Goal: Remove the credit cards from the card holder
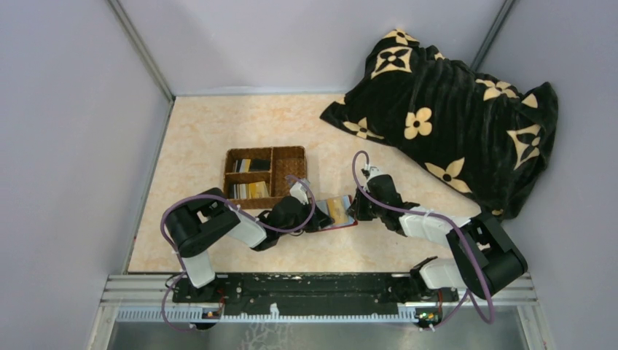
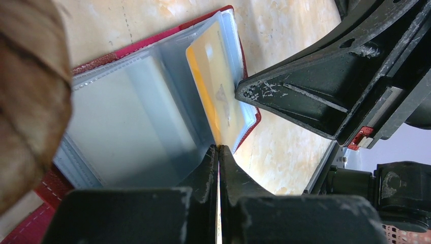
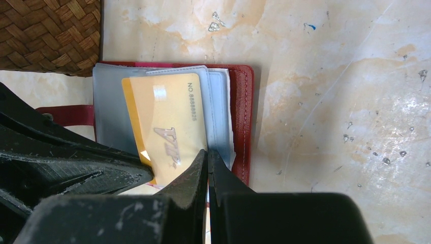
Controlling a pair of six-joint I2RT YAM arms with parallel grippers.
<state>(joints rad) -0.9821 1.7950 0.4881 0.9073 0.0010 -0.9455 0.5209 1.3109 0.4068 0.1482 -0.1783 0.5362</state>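
Note:
The red card holder (image 1: 342, 213) lies open on the table between my two grippers, its clear bluish pockets up (image 2: 127, 122). An orange-yellow credit card (image 2: 216, 86) sticks partway out of a pocket; it reads "VIP" in the right wrist view (image 3: 167, 127). My left gripper (image 2: 219, 148) is shut on that card's edge, which shows as a thin strip between the jaws. My right gripper (image 3: 208, 152) is shut on the edge of the holder's clear pocket leaf, next to the red cover (image 3: 243, 117). In the top view the left gripper (image 1: 318, 219) and right gripper (image 1: 355, 211) nearly touch.
The brown wicker divided basket (image 1: 286, 169) stands just behind the holder, with several cards in its left compartments. Its corner shows in the right wrist view (image 3: 51, 35). A black blanket with cream flowers (image 1: 452, 109) lies at the back right.

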